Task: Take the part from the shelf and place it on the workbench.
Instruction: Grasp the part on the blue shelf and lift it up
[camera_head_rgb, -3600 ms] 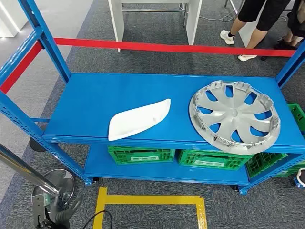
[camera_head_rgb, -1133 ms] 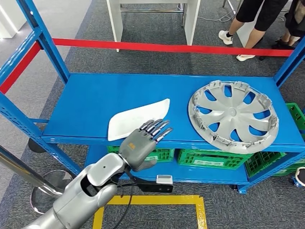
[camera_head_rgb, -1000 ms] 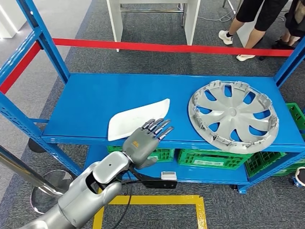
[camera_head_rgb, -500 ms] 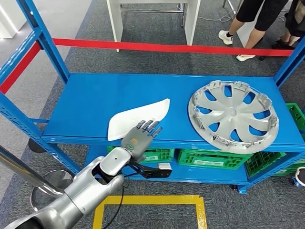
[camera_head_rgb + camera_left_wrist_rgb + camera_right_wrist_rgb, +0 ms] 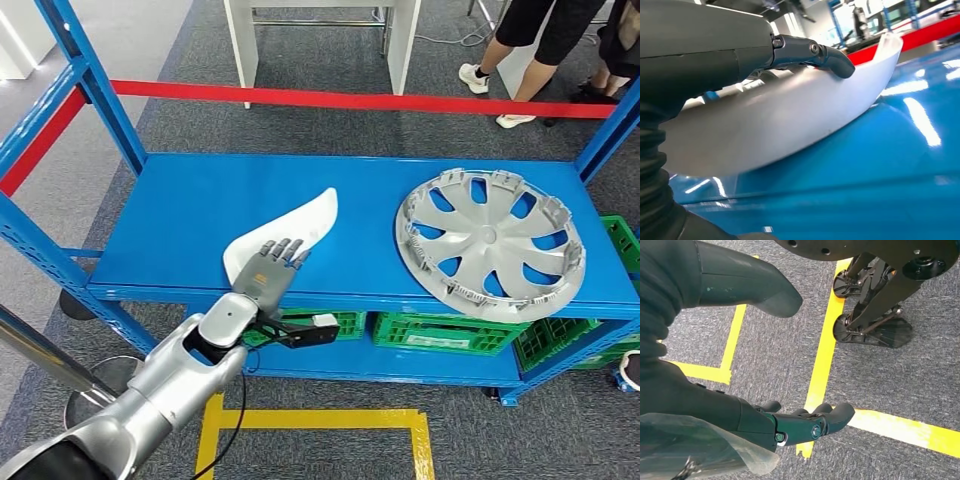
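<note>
A long curved white part (image 5: 306, 218) lies on the blue shelf (image 5: 181, 205), its far tip swung toward the left. My left hand (image 5: 270, 272) covers its near end at the shelf's front edge. In the left wrist view the fingers (image 5: 817, 50) lie over the top of the white part (image 5: 791, 120), which rests on the glossy shelf (image 5: 885, 165), not yet held. My right hand (image 5: 715, 405) hangs over grey carpet, fingers (image 5: 813, 426) apart and holding nothing.
A grey hubcap (image 5: 490, 245) takes up the shelf's right half. Green crates (image 5: 445, 332) sit on the lower level. Blue uprights (image 5: 98, 90) frame the left side. Red barrier tape (image 5: 362, 100), a person's legs (image 5: 528, 60) and yellow floor tape (image 5: 317, 418) lie around.
My left arm came up and reached onto the white part. Within the last half second the part's far tip has swung left and back as the open hand pushed on its near end.
</note>
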